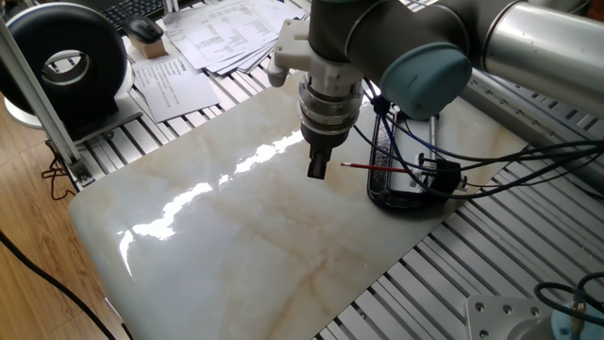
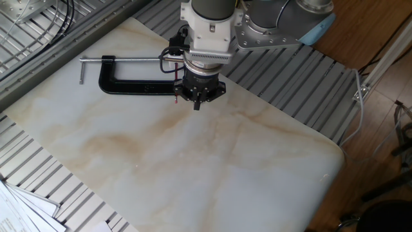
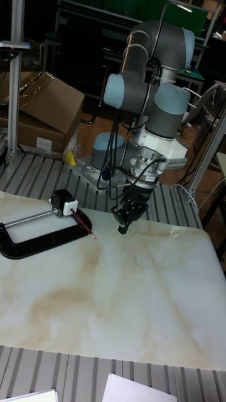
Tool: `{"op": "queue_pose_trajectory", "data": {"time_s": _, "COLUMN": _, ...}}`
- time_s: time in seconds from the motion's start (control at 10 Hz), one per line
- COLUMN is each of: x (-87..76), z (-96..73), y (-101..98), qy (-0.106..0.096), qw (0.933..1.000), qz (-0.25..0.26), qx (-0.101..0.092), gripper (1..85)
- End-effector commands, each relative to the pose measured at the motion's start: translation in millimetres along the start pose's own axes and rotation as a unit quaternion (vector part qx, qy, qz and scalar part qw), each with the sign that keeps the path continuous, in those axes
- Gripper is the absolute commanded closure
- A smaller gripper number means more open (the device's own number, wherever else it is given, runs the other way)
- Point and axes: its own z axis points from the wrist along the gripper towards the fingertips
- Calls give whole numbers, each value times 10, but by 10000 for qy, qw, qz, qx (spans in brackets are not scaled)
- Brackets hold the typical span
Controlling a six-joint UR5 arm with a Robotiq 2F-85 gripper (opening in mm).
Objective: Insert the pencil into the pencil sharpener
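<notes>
The red pencil (image 3: 85, 225) juts out from the pencil sharpener (image 3: 64, 203), a small black block with a whitish patch held in the clamp's mouth. The pencil's free end points toward my gripper. In one fixed view the pencil (image 1: 377, 169) runs across the clamp's frame to the sharpener (image 1: 442, 176). My gripper (image 1: 318, 169) hangs just above the marble slab, a short gap from the pencil's free end, fingers together and holding nothing. From the other fixed view, my gripper (image 2: 196, 103) hides only a small part of the pencil (image 2: 176, 96), and the sharpener is partly hidden.
A large black C-clamp (image 2: 129, 85) with a silver screw lies at the slab's edge. Black cables (image 1: 491, 151) trail over the slatted table beside it. Papers (image 1: 222, 33) and a round black device (image 1: 71, 61) sit beyond the slab's far side.
</notes>
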Motion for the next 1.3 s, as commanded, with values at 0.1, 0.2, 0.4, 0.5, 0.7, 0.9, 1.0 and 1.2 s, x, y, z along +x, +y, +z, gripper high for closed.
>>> {"op": "queue_pose_trajectory", "data": {"time_s": 0.1, "x": -33, "z": -33, "y": 8, "qy": -89, "qw": 9999, "qz": 73, "qx": -44, "gripper": 840}}
{"op": "queue_pose_trajectory", "data": {"time_s": 0.2, "x": -35, "z": -43, "y": 7, "qy": -105, "qw": 9999, "qz": 75, "qx": -51, "gripper": 840}}
{"op": "queue_pose_trajectory", "data": {"time_s": 0.4, "x": -15, "z": -57, "y": -7, "qy": -99, "qw": 9999, "qz": 59, "qx": -56, "gripper": 840}}
{"op": "queue_pose_trajectory", "data": {"time_s": 0.5, "x": -4, "z": -60, "y": -16, "qy": -88, "qw": 9999, "qz": 58, "qx": -55, "gripper": 840}}
{"op": "queue_pose_trajectory", "data": {"time_s": 0.7, "x": 5, "z": -56, "y": -29, "qy": -83, "qw": 9999, "qz": 58, "qx": -49, "gripper": 840}}
{"op": "queue_pose_trajectory", "data": {"time_s": 0.9, "x": 20, "z": -51, "y": -41, "qy": -68, "qw": 9999, "qz": 64, "qx": -41, "gripper": 840}}
{"op": "queue_pose_trajectory", "data": {"time_s": 1.0, "x": 24, "z": -51, "y": -47, "qy": -63, "qw": 10000, "qz": 63, "qx": -35, "gripper": 840}}
{"op": "queue_pose_trajectory", "data": {"time_s": 1.2, "x": 25, "z": -46, "y": -63, "qy": -60, "qw": 10000, "qz": 76, "qx": -19, "gripper": 840}}
